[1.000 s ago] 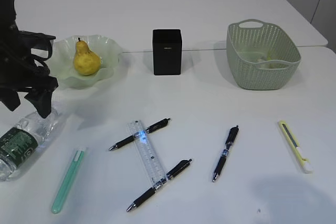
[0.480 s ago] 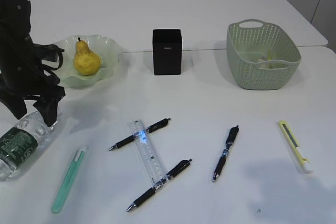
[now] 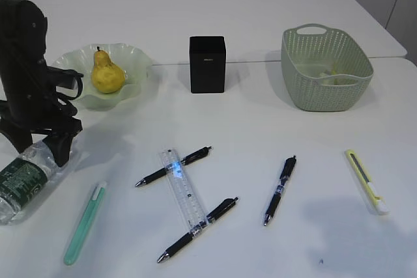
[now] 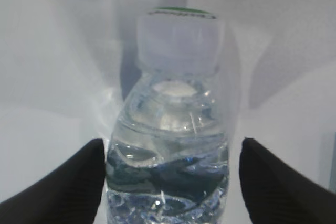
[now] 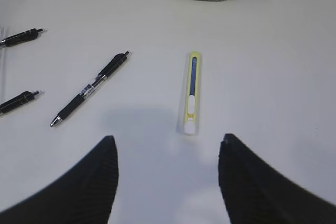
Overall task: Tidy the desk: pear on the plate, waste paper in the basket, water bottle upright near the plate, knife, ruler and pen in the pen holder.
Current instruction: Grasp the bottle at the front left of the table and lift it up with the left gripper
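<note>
**Wrist view puts us over the fallen bottle**

Left wrist view shows our left gripper (image 4: 168, 182) spread wide, one dark finger (image 4: 58, 182) on each side of the water bottle (image 4: 168, 145); neither finger seems to press the plastic, so we hold nothing yet; the bottle lies on its side at the table's (image 3: 260, 4) left edge, cap (image 4: 177, 38) pointing away from the camera, near the plate (image 3: 133, 56) but not upright.

We judge the bottle step to be in hand; the pear (image 3: 106, 73) already sits on the plate, and pale scraps that look like the waste paper (image 3: 326, 73) lie in the basket (image 3: 326, 69); the next move calls for closing on the bottle's shoulder, lifting it, and turning it to stand on its base beside the plate; the round, slick body may roll or slip if we pinch it off-centre.

Our right gripper (image 5: 168, 177) hangs above the table with its jaws apart and empty, the yellow knife (image 5: 191, 93) just ahead of it; that seems a likely later pick.

Counting: one pear, one plate, one basket, one bottle, one black pen holder (image 3: 207, 64), one yellow knife, one clear ruler (image 3: 182, 193) lying across two pens, three black pens (image 3: 279, 190) in all, and one green knife (image 3: 85, 222).
</note>
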